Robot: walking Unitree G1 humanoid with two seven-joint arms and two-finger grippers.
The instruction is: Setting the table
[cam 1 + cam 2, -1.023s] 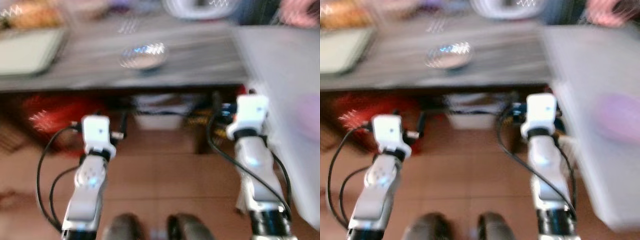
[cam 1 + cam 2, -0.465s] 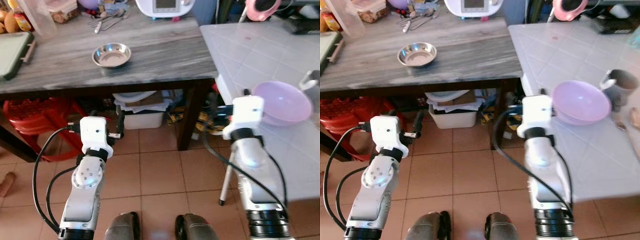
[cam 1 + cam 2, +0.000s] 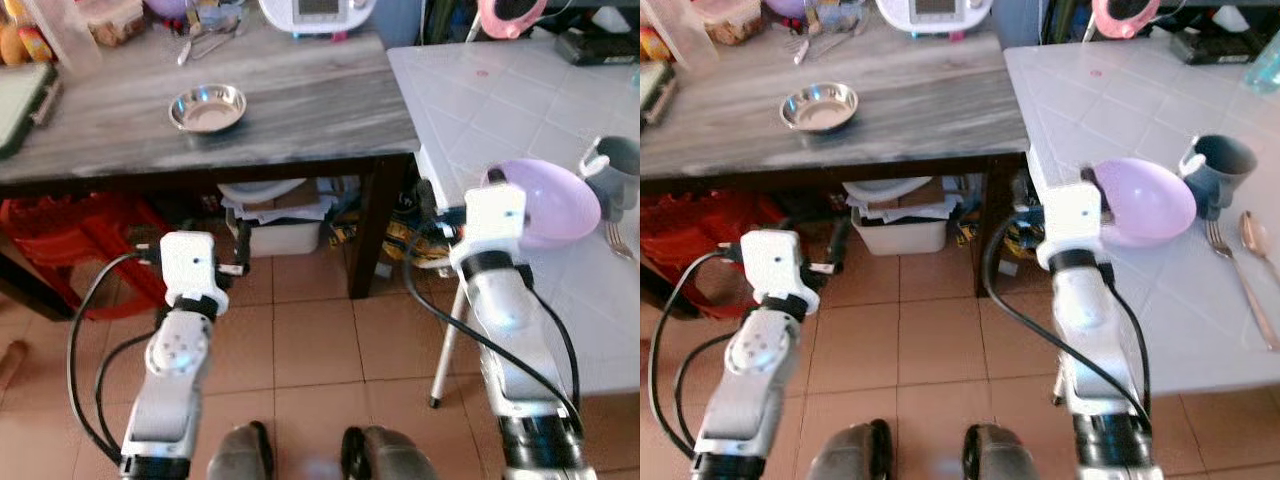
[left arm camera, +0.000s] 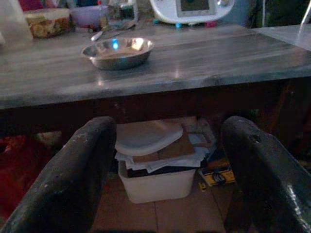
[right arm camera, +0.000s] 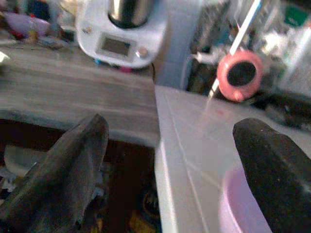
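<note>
We see the purple bowl [image 3: 1145, 203] on the white table [image 3: 1120, 100] at right, near its left edge, beside a dark mug [image 3: 1218, 167]. Our right gripper [image 5: 170, 160] hangs spread just left of it; our left gripper [image 4: 165, 160], also spread, faces the grey table [image 4: 194, 58].

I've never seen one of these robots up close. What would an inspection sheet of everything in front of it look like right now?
Surface: white tiled table on the robot's right; grey wooden table ahead.
Job's things: purple bowl, dark mug, fork and spoon on the white table.
Clutter: steel bowl, white appliance, loose cutlery on the wooden table.
Grippers: left end effector open, low before the wooden table; right end effector open, at the white table's edge near the bowl.
Cables: black cables along both arms.
Surroundings: tiled floor, white bin, red stool under the wooden table.
</note>
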